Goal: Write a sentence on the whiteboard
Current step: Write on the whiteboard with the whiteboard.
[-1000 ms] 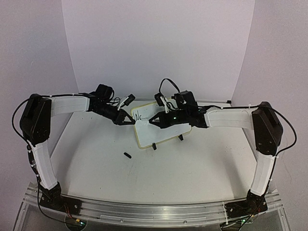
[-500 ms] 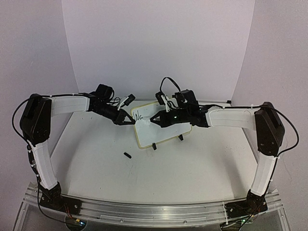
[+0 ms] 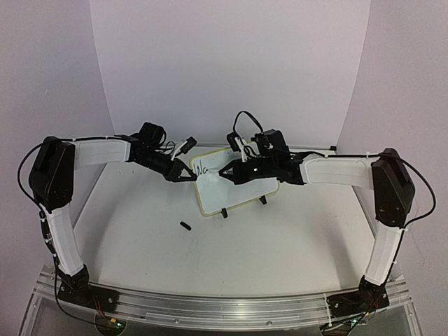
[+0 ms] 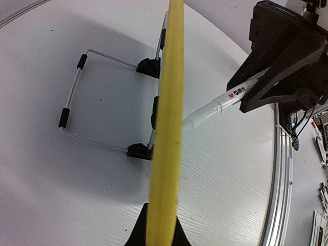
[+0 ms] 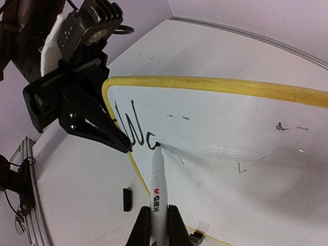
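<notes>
The whiteboard point(image 3: 245, 192) stands tilted on the table, its yellow rim point(image 4: 169, 118) edge-on in the left wrist view. My left gripper point(image 3: 190, 175) point(image 4: 161, 212) is shut on the board's left rim. My right gripper point(image 3: 227, 173) point(image 5: 159, 210) is shut on a white marker point(image 5: 158, 179) point(image 4: 225, 100) whose tip touches the board face. Of the sentence point(image 5: 134, 134), a "W" and a small curved letter show in black at the board's upper left, with the tip at the end of the curved stroke. The wire stand point(image 4: 77, 97) and a black clip foot point(image 4: 139, 151) show behind the board.
A small black marker cap point(image 3: 185, 225) point(image 5: 127, 199) lies on the table in front of the board's left corner. Faint old marks point(image 5: 279, 125) dot the board face. Purple walls close in the white table point(image 3: 245, 245).
The marker tip has crept a little along the curved second letter. The left gripper and the board have stayed put.
</notes>
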`<state>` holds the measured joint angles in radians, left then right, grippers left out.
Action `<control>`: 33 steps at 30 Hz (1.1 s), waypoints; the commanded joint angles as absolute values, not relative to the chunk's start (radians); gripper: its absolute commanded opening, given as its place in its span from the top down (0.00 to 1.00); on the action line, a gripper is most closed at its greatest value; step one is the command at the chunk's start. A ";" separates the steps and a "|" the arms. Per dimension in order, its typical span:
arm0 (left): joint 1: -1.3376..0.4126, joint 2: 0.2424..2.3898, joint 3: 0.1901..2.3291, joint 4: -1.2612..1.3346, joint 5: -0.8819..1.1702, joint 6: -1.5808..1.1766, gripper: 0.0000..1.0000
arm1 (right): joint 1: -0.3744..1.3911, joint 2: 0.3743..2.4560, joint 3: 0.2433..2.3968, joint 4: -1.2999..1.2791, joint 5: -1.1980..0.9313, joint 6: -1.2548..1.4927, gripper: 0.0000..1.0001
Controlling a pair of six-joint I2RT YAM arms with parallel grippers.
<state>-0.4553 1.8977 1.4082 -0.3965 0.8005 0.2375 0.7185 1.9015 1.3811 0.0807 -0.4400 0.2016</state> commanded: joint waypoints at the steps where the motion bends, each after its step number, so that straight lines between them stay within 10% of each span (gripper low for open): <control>1: -0.492 1.942 1.414 -0.517 0.782 0.255 1.00 | 0.712 1.886 1.402 0.100 -0.416 0.192 1.00; 33: -0.495 1.949 1.419 -0.522 0.781 0.259 1.00 | 0.712 1.809 1.340 0.100 -0.402 0.190 1.00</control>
<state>-0.4557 1.9030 1.4204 -0.4133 0.8004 0.2408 0.7185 1.8879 1.3420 0.0849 -0.4296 0.2020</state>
